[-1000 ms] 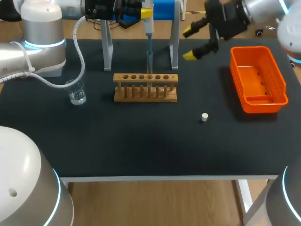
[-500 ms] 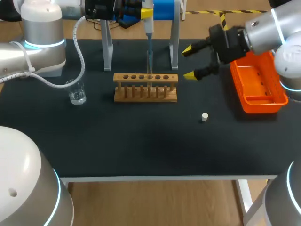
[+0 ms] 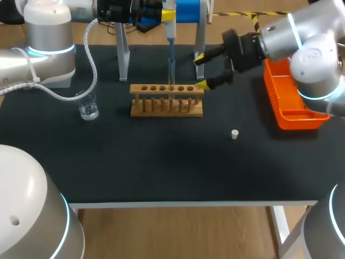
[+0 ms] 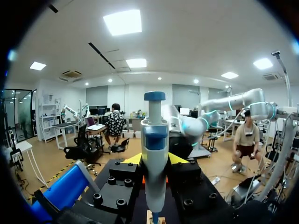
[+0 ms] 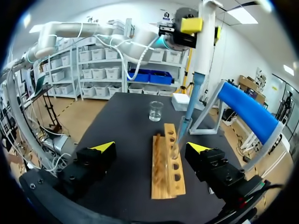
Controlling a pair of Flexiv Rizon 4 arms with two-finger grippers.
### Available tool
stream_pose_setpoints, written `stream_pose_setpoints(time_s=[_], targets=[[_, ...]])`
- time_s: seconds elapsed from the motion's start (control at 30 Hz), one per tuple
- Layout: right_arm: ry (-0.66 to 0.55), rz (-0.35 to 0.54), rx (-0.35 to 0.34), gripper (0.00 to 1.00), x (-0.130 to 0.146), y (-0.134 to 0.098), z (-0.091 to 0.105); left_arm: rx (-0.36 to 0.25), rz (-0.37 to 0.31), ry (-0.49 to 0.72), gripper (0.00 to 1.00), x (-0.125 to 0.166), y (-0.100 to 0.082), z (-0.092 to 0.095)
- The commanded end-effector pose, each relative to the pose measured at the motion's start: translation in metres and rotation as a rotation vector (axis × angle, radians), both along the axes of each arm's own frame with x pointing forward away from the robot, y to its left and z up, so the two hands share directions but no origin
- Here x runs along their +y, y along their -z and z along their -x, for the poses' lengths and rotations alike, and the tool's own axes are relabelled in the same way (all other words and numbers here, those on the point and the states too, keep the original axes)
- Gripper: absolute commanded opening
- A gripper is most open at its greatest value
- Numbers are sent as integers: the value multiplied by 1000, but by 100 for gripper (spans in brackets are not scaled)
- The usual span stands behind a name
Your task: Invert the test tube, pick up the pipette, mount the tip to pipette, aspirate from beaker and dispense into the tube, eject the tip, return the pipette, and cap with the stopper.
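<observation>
- My left gripper (image 4: 154, 159) is clamped on the pipette (image 3: 170, 39), one finger on each side of its body, and holds it upright over the far middle of the table (image 3: 161, 162).
- The pipette's tip (image 3: 171, 69) points down at the wooden rack (image 3: 167, 102). A clear test tube (image 5: 175, 151) stands in one of the rack's holes, right under the tip. I cannot tell how far in the tip goes.
- My right gripper (image 3: 202, 70) hangs just beside the rack's right end, its fingers spread wide with nothing between them.
- In the way: the pipette stand (image 3: 200, 51), whose two legs flank the pipette. Its right leg is close by my right gripper's farther finger.
- The beaker (image 3: 88, 106) stands to the left of the rack, well apart from it.
- The white stopper (image 3: 234, 134) lies alone on the table, nearer me and to the right of the rack.
- The orange basket (image 3: 310, 118) sits at the right edge, partly under my right arm.
- Count: one pipette, one rack, one tube, one beaker, one stopper, one basket, one stand.
</observation>
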State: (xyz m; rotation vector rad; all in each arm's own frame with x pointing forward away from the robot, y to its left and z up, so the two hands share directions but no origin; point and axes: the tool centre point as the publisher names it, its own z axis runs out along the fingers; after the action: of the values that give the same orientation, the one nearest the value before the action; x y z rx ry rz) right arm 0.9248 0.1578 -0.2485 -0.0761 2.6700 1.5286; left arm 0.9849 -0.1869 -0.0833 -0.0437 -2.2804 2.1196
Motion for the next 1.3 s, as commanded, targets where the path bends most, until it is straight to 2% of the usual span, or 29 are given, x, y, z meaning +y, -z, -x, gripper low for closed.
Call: stream_pose_setpoints(time_s=[0.03,0.37,0.57,0.9,1.3], targets=[[-22,-7,15,100,17,13,-20,1,-1,4,0,0,-1,-1],[-23,-30,4,100,28,26,-33,1,-1,4,0,0,-1,-1],[36,-22,-26,100,33,32,-38,1,-1,4,0,0,-1,-1],[72,-2,-55,100,40,42,-36,1,-1,4,0,0,-1,-1],[73,0,-52,100,45,45,-41,1,-1,4,0,0,-1,-1]])
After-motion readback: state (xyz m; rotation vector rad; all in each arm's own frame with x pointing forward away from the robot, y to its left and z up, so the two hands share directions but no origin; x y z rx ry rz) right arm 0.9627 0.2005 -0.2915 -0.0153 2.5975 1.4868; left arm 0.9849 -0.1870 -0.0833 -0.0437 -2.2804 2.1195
